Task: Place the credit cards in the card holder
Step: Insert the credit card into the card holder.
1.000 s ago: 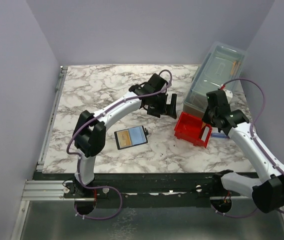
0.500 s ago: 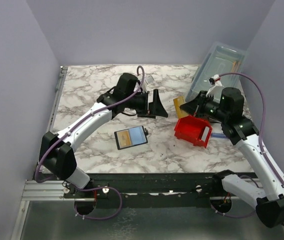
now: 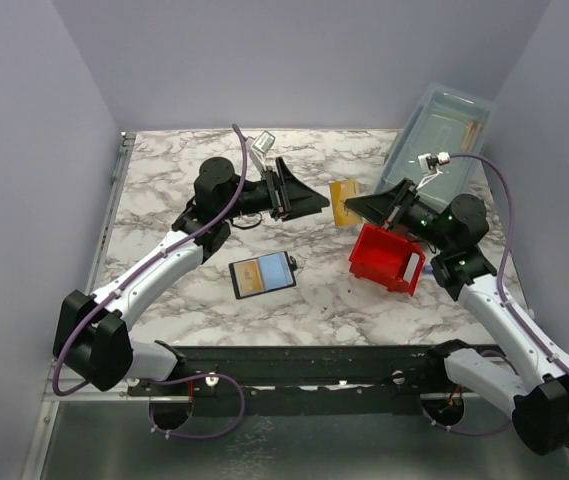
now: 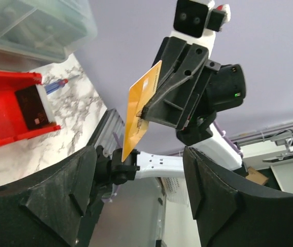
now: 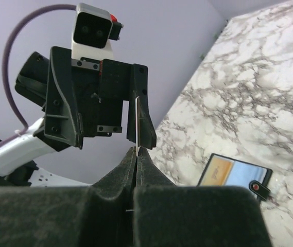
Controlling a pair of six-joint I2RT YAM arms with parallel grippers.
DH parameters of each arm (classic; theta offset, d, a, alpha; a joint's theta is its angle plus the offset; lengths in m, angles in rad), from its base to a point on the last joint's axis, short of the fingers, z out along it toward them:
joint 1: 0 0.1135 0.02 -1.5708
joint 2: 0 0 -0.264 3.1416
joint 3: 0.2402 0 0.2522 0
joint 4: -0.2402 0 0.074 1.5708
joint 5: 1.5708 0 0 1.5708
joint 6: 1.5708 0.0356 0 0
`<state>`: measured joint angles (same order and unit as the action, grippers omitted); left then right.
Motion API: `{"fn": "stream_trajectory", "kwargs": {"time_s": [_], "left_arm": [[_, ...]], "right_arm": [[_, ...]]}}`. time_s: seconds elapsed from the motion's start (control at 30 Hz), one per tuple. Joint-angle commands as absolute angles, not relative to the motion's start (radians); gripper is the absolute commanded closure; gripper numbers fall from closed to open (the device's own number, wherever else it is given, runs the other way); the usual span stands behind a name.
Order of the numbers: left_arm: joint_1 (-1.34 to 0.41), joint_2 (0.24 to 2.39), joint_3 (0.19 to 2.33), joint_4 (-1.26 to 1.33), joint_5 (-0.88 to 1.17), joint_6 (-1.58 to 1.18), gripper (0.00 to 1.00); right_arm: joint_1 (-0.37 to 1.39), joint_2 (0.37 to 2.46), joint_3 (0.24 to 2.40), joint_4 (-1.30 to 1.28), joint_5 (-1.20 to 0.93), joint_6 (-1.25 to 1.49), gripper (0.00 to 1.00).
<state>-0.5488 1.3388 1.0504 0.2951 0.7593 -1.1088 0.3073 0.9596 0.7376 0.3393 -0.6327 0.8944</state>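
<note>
My right gripper (image 3: 354,206) is shut on an orange-gold credit card (image 3: 342,203) and holds it upright in the air, left of the red bin. In the right wrist view the card (image 5: 137,125) shows edge-on, pinched at my gripper (image 5: 137,152). My left gripper (image 3: 320,203) is open and faces the card from the left, a short gap away. In the left wrist view the card (image 4: 143,110) hangs beyond its spread fingers (image 4: 71,185). The black card holder (image 3: 262,273) lies open on the table, an orange card beside its blue panel; it also shows in the right wrist view (image 5: 235,175).
A red bin (image 3: 387,258) stands tilted on the table right of the holder, also in the left wrist view (image 4: 12,110). A clear lidded box (image 3: 439,140) sits at the back right. A blue-handled screwdriver lies by the bin (image 3: 440,270). Walls close in on both sides.
My right gripper came up from the red bin with the card and carried it left. My left arm drew back to the left and turned its open gripper toward the card.
</note>
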Motion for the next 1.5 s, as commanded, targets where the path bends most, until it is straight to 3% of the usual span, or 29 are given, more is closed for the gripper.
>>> {"fn": "stream_trajectory", "kwargs": {"time_s": [0.0, 0.27, 0.5, 0.67, 0.83, 0.9, 1.07, 1.17, 1.3, 1.47], "left_arm": [[-0.543, 1.325, 1.043, 0.429, 0.786, -1.182, 0.28], [-0.543, 1.348, 1.067, 0.449, 0.789, -1.191, 0.35], [-0.543, 1.352, 1.064, 0.451, 0.779, -1.174, 0.52], [-0.543, 1.348, 1.068, 0.445, 0.775, -1.155, 0.69], [-0.535, 1.327, 1.097, 0.255, 0.731, -1.035, 1.00], [-0.525, 1.319, 1.128, 0.103, 0.698, -0.946, 1.00], [-0.437, 1.318, 1.209, -0.345, 0.593, -0.711, 1.00], [-0.331, 1.357, 1.218, -0.587, 0.551, -0.586, 1.00], [-0.183, 1.418, 1.150, -0.765, 0.524, -0.480, 1.00], [-0.144, 1.409, 1.028, -0.731, 0.479, -0.502, 1.00]], "right_arm": [[0.315, 0.987, 0.727, 0.539, -0.647, 1.005, 1.00], [0.346, 1.049, 0.730, 0.621, -0.637, 1.046, 1.00], [0.381, 1.108, 0.731, 0.677, -0.616, 1.061, 1.00], [0.413, 1.141, 0.733, 0.707, -0.596, 1.065, 1.00], [0.438, 1.153, 0.738, 0.661, -0.548, 1.037, 1.00], [0.443, 1.162, 0.750, 0.582, -0.525, 1.008, 0.93], [0.454, 1.187, 0.805, 0.298, -0.414, 0.869, 0.61], [0.479, 1.251, 0.838, 0.188, -0.379, 0.794, 0.49], [0.549, 1.405, 0.907, 0.052, -0.309, 0.712, 0.41], [0.683, 1.634, 1.063, -0.143, -0.102, 0.599, 0.28]]}}
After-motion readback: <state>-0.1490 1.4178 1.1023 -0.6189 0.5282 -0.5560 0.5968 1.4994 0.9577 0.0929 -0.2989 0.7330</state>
